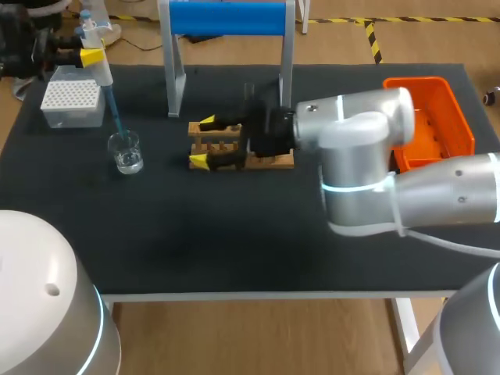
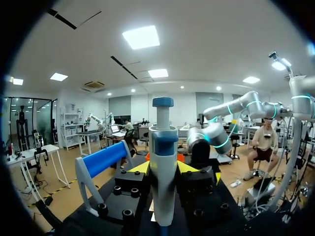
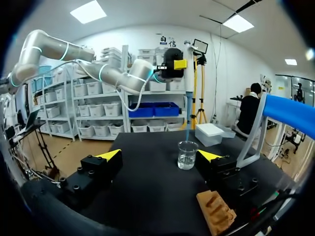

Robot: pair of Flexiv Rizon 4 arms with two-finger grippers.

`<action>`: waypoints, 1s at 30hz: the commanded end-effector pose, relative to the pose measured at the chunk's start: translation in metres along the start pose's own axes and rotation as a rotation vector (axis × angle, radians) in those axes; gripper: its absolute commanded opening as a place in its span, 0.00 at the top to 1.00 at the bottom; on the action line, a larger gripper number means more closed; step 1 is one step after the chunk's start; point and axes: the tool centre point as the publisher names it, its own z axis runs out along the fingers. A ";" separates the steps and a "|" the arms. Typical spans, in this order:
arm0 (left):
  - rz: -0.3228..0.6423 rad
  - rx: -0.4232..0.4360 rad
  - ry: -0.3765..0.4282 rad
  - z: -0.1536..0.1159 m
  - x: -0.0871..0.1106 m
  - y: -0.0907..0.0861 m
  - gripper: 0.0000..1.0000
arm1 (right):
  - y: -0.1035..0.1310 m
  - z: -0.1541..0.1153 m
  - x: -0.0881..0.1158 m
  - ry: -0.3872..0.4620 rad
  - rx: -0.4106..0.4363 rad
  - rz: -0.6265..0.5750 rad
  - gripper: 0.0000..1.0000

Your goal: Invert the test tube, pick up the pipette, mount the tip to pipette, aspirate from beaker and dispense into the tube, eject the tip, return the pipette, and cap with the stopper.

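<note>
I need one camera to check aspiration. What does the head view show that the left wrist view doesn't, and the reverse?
Head only: the beaker with the tip in it, the tip box, the rack. Left wrist only: both yellow fingertips flanking the pipette. Both: the pipette in the left gripper, the blue stand, the right arm.

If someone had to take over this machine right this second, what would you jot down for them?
Left gripper: shut on the pipette. Its blue tip is mounted and reaches down into the beaker.
Right gripper: open and holding nothing, both fingers above the level of the wooden rack.
Tip box: beside the beaker.
Done: pipette picked up, tip mounted.
Left: draw from the beaker, dispense into the tube, eject the tip, return the pipette, cap.
I can't clearly make out the test tube or the stopper.
</note>
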 end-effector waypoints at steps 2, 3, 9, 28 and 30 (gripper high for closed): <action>0.002 0.003 0.004 -0.001 -0.001 0.001 1.00 | -0.006 0.039 0.002 -0.110 0.020 -0.004 0.00; 0.002 0.003 0.004 -0.001 -0.001 0.001 1.00 | -0.007 0.042 0.002 -0.120 0.024 -0.004 0.00; 0.002 0.003 0.004 -0.001 -0.001 0.001 1.00 | -0.016 0.054 -0.002 -0.150 0.047 0.003 0.00; 0.002 0.003 0.004 -0.001 -0.001 0.001 1.00 | -0.026 0.059 -0.005 -0.154 0.045 0.011 0.00; 0.002 0.003 0.004 -0.001 -0.001 0.001 1.00 | -0.026 0.059 -0.005 -0.154 0.045 0.011 0.00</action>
